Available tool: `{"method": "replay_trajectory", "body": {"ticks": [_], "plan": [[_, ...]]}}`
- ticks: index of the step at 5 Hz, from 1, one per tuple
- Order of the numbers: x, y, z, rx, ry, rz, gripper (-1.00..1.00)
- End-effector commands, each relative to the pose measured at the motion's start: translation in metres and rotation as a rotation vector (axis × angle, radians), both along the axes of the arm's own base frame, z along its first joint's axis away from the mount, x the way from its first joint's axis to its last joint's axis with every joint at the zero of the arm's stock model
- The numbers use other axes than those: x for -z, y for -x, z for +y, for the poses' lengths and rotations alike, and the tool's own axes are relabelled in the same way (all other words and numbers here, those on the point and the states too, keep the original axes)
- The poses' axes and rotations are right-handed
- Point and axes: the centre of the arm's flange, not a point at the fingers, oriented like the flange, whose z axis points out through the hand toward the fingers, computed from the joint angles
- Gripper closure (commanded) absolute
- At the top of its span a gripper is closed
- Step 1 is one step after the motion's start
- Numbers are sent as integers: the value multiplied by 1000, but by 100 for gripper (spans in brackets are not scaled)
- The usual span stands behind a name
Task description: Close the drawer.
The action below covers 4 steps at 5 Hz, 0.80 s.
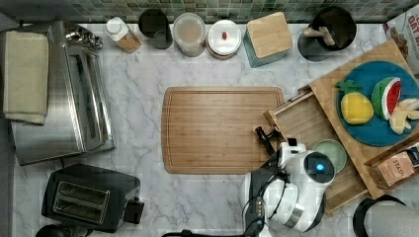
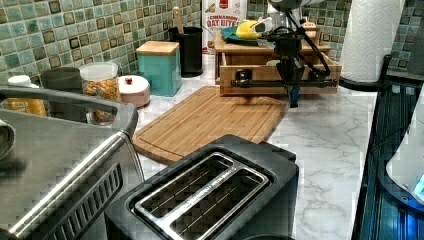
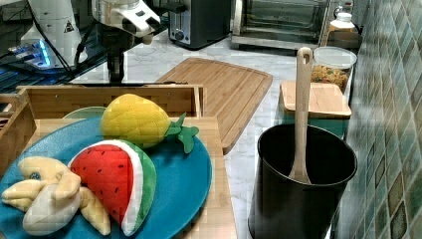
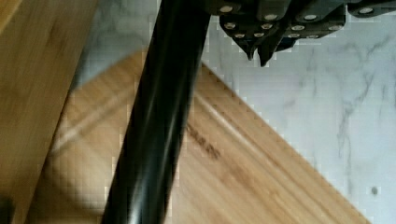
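Cutting board [image 1: 222,129] sits mid-counter in the top view; to the top view's right of it the drawer [image 1: 306,123] stands pulled out from under the wooden stand [image 1: 328,91], its front board facing the cutting board. A pale green bowl [image 1: 332,150] lies inside.

My gripper [image 2: 292,97] hangs just in front of the drawer's black bar handle [image 2: 280,83] in the left view, fingers pointing down, tips near the cutting board's edge. In the wrist view the fingertips [image 4: 259,49] look drawn together with nothing between them, the handle beside them, not gripped.

My reading: the approach is over and the push is not yet begun. The drawer is still well out. Next move calls for setting the fingers flat against the front board or handle and pressing straight toward the stand, square to the runners so it doesn't jam.

Hard to make out: whether I touch the handle or stand just off it. My own arm covers part of the drawer in the top view.
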Motion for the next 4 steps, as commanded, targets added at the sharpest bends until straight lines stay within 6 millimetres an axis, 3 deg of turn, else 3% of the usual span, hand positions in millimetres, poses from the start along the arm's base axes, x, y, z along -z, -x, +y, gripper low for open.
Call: {"method": "replay_trajectory", "body": {"ticks": [1,2,3,4], "plan": [[-120,-90,-148,33,100,-262,100],[-109,-99,-175,53,53,-355,100],[-113,-101,-184,132,117,-414,100],[-139,-104,-190,181,255,-380,100]]}}
